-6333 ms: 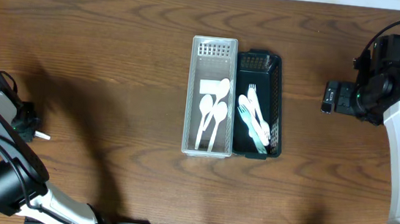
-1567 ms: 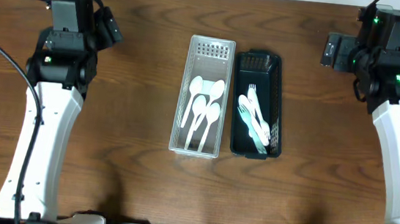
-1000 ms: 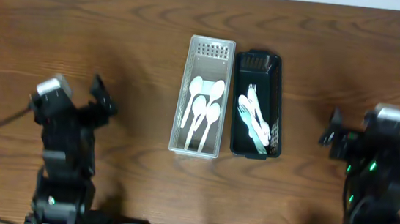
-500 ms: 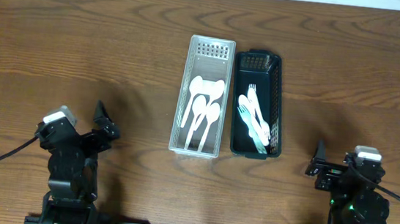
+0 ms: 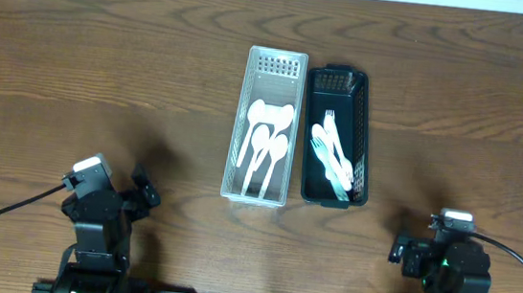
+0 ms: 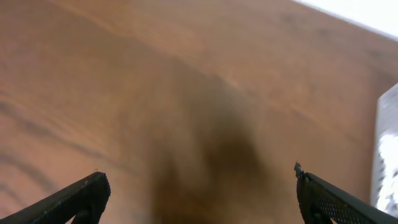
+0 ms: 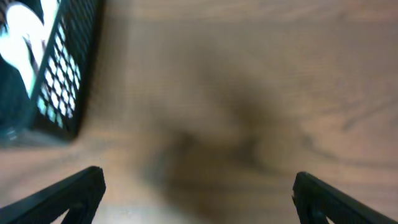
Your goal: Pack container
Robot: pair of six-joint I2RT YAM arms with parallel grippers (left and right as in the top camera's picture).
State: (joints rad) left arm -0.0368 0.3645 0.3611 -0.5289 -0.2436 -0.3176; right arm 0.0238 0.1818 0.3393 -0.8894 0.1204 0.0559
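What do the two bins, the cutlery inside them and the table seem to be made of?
Clear bin: translucent plastic, pale see-through walls, slotted end. Dark bin: matte plastic, moulded mesh sides. Spoons and forks: white, probably plastic. Table: wood or wood-look laminate, grain visible.

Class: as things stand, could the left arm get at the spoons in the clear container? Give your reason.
Probably yes. The left gripper is open and empty, only bare table lies between it and the clear container, and the spoons lie uncovered in it. The arm sits folded at the near edge, though.
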